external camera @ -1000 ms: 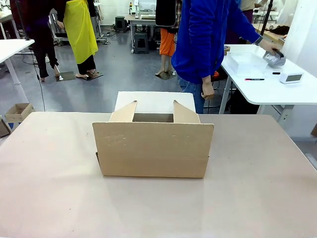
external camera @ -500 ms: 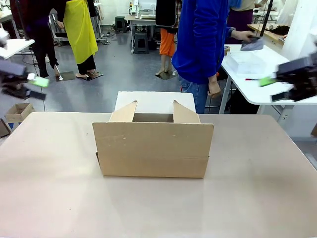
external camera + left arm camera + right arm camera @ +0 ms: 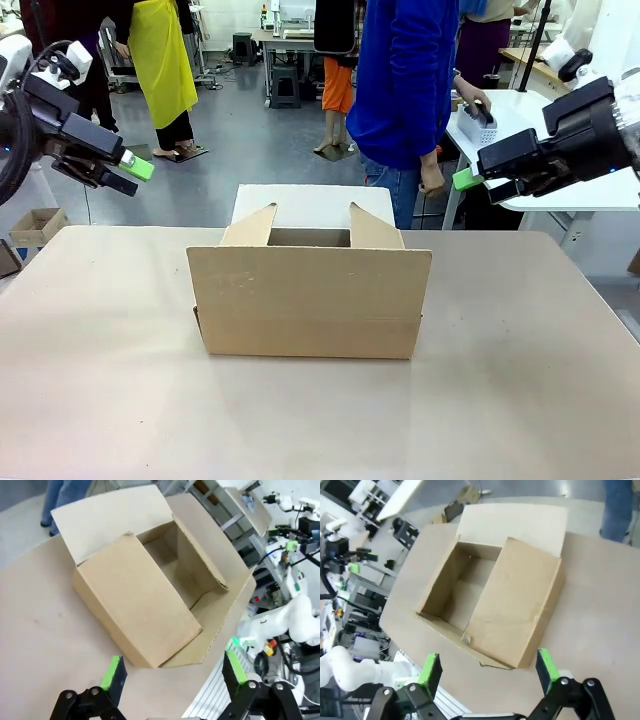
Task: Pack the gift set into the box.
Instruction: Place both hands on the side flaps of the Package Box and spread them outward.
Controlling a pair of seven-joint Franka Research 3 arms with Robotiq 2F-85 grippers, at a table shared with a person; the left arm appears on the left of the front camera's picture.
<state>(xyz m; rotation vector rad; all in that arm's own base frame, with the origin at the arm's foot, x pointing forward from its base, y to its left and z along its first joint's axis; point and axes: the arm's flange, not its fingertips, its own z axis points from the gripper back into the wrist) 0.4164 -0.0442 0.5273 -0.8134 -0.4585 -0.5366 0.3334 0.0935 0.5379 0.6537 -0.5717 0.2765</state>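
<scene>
Gaping rectangular brown cardboard box (image 3: 308, 300).

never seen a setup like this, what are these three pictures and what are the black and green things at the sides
All three pictures show the same moment from different cameras. The wide one looks across a table from the robot's side. The black parts with green pads are the ends of the robot's two arms: the left end effector and the right end effector. Both are open, hold nothing, and are up in the air at either side. The other two pictures come from a camera on each wrist, looking down past that arm's own fingers. On the table stands one open cardboard box with its flaps up, and the wrist views show it is empty. A person in blue stands beyond the table.
</scene>
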